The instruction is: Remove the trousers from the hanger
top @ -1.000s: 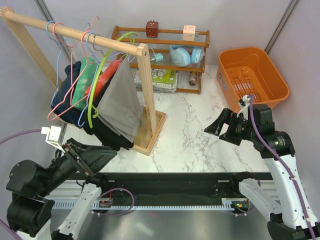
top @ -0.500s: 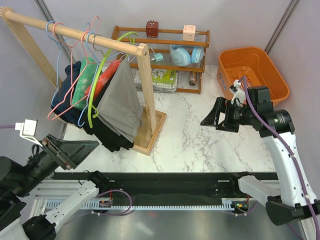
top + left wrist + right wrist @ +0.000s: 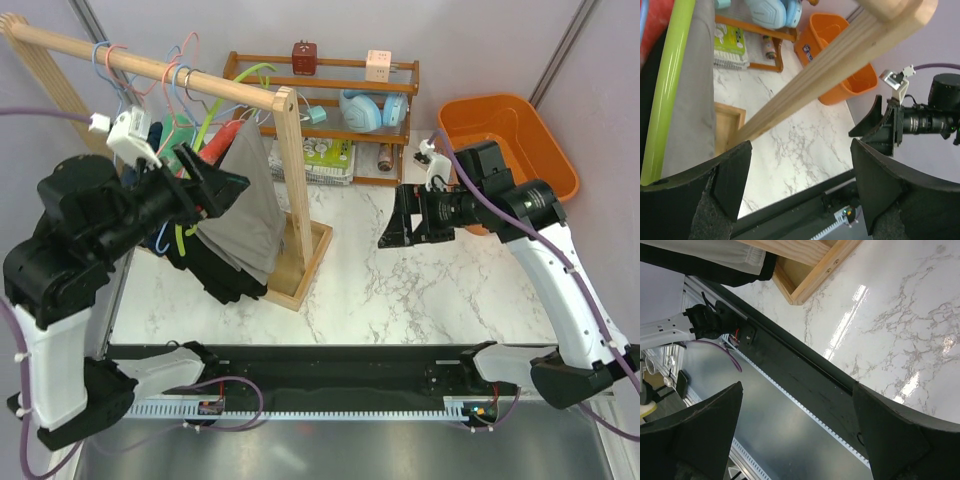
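The light grey trousers [image 3: 245, 205] hang over the lime-green hanger [image 3: 208, 125] on the wooden rail [image 3: 150, 70] at the left. In the left wrist view the hanger's green arm [image 3: 667, 85] runs down the left edge with grey fabric [image 3: 692, 100] beside it. My left gripper [image 3: 222, 190] is open and empty, raised close beside the trousers and hanger at rail height. My right gripper [image 3: 400, 228] is open and empty, in the air above the marble table, right of the rack and pointing toward it.
Pink and blue wire hangers [image 3: 140, 120], a red garment [image 3: 215, 150] and a black garment [image 3: 215, 275] hang on the same rail. The rack's wooden post and base [image 3: 300, 250] stand next to the trousers. A shelf [image 3: 330, 110] is behind, an orange basket [image 3: 505, 150] at far right.
My left arm has moved from high near the table's front edge over to the rail beside the trousers. My right arm has moved left and up toward the rack.
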{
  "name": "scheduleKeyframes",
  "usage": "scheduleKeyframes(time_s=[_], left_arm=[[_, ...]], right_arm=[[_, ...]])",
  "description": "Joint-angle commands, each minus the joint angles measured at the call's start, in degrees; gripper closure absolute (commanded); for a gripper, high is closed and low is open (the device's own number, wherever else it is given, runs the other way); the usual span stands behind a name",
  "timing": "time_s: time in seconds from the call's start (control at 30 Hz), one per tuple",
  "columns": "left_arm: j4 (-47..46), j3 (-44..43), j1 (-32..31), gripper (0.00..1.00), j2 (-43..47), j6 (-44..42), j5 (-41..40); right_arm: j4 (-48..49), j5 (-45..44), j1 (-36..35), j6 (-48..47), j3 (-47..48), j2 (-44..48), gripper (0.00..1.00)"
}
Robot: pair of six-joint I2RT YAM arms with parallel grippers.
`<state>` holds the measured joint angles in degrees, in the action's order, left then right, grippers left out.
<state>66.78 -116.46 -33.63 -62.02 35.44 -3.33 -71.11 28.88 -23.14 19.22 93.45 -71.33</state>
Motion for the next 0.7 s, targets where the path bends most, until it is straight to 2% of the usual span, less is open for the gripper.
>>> scheduleKeyframes(time_s=[0.0,0.13,0.2,0.4,0.5,0.67], left_arm=[[-0.34,-10.68,-0.21,0.14,-3.89,-8.62,-3.17],[-0.42,-17.91,-0.21,0.17,-7.32,-13.46,-4.4],[-0.08,-17.66,-0.3,0.22,-6.89,-15.65,-6.23],[1.42,-15.72,-0.21,0.23,-4.34,-20.22,-15.72],[3.17,-17.83,-0.21,0.24,-6.61,-21.03,-18.02],[5.9,-18.36,-0.21,0.26,-9.08,-18.22,-16.53]], right_arm=[[0.27,-3.22,-3.31,-0.42,3.93,-1.79,0.02],[2.03,-3.13,-5.51,1.78,3.58,-1.97,0.02],[2.38,-3.22,-6.22,2.48,3.93,-1.8,0.02],[2.29,-2.52,-7.27,4.15,5.34,-1.53,0.02],[2.21,-2.25,-7.71,5.03,5.43,-1.09,0.02],[2.29,-2.17,-7.98,6.26,5.43,0.4,0.02]])
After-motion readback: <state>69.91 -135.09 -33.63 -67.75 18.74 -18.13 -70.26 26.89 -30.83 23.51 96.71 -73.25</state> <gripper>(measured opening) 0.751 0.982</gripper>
